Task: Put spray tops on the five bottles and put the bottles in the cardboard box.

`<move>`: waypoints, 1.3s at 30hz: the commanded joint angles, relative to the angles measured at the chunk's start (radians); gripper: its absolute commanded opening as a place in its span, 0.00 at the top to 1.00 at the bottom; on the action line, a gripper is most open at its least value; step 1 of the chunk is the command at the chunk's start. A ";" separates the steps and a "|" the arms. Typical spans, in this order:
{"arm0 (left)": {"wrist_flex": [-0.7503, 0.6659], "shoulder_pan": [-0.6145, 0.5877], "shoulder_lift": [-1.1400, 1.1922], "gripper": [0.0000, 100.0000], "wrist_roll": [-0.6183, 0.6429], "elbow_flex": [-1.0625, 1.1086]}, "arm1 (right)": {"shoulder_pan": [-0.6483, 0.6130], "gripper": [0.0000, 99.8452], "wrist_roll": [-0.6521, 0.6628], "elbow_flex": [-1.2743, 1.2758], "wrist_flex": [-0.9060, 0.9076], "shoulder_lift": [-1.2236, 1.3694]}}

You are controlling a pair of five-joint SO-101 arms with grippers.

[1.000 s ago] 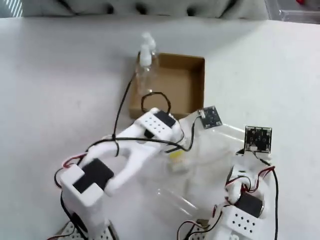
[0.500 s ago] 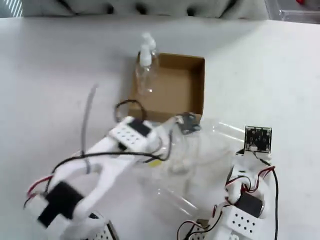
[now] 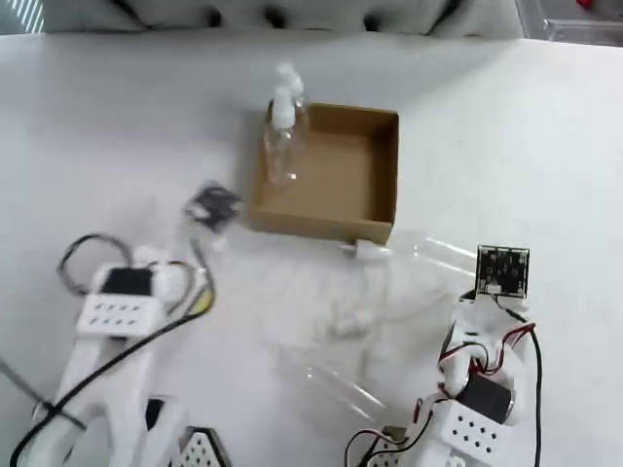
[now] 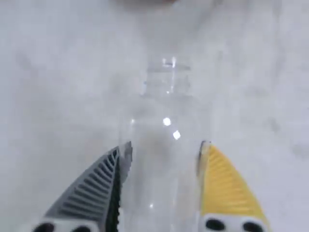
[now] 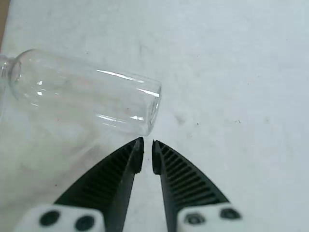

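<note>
My left gripper (image 4: 164,150) is shut on a clear bottle (image 4: 166,111) with a bare threaded neck, its grey and yellow fingers pressed on either side. In the high view that arm (image 3: 122,311) is at the table's left, away from the cardboard box (image 3: 375,229). A bottle with a white spray top (image 3: 283,122) stands at the box's far left corner. My right gripper (image 5: 146,157) is shut on nothing, its tips just short of the base of a clear bottle (image 5: 91,99) lying on the table. This bottle (image 3: 433,255) lies right of the box's front.
Another clear bottle (image 3: 331,384) lies near the front edge between the two arms. Small white parts (image 3: 343,321) lie on the table in front of the box. The right arm (image 3: 477,389) is at the front right.
The left arm has swung from the middle, in front of the box, over to the table's left, and it holds a bottle. The right arm has not moved.
</note>
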 commanded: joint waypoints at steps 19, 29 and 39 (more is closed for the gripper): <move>-0.135 -0.309 -0.157 0.98 0.169 0.215 | -0.314 0.99 0.009 -0.288 0.193 0.012; -0.135 -0.357 -0.157 0.98 0.169 0.212 | -0.527 0.99 0.186 -0.457 0.249 0.414; -0.144 -0.357 -0.157 0.98 0.167 0.213 | -0.661 0.91 0.677 -0.652 0.472 0.736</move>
